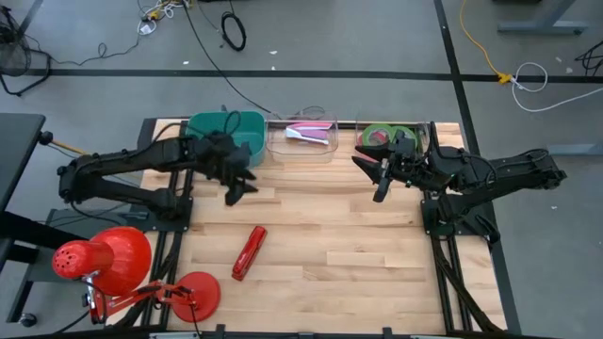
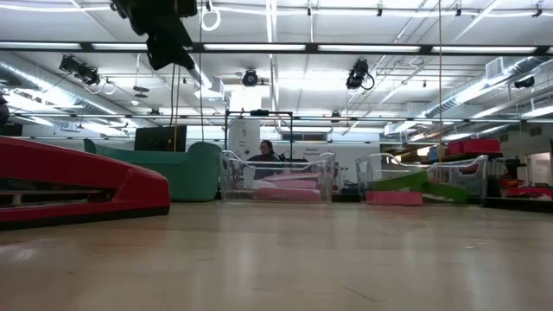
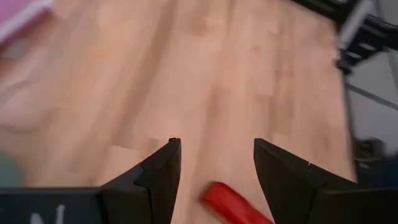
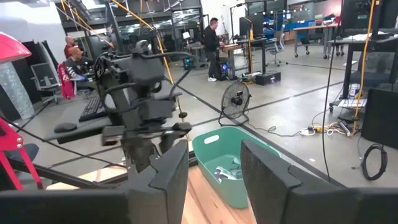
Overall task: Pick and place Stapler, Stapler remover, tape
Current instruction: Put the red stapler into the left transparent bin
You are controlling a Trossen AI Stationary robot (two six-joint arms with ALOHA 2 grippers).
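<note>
While both arms hang above the back half of the wooden table (image 1: pixel 330 254), neither carries anything; the left gripper (image 1: pixel 236 188) is poised just in front of the green bin (image 1: pixel 247 127), its fingers (image 3: pixel 163 171) parted with bare tabletop showing between them and a corner of the red stapler (image 1: pixel 249 252) visible below them in its own wrist view. That stapler lies flat on the boards, toward the front-left of the table, well apart from both grippers, near the red desk lamp (image 1: pixel 104 259) at the left front corner. The right gripper (image 1: pixel 382 184) is held in front of the right-hand clear container (image 1: pixel 424 132), its fingers (image 4: pixel 171 171) likewise spread and empty, facing across toward the left arm and the green bin. Green and red-pink tape rolls (image 1: pixel 380 135) rest inside that right-hand container; their exact count cannot be made out from above. A middle clear container (image 1: pixel 301 137) holds a pink and white item, possibly the staple remover, though the view is too coarse to confirm. All three receptacles stand in a row along the table's far edge.
</note>
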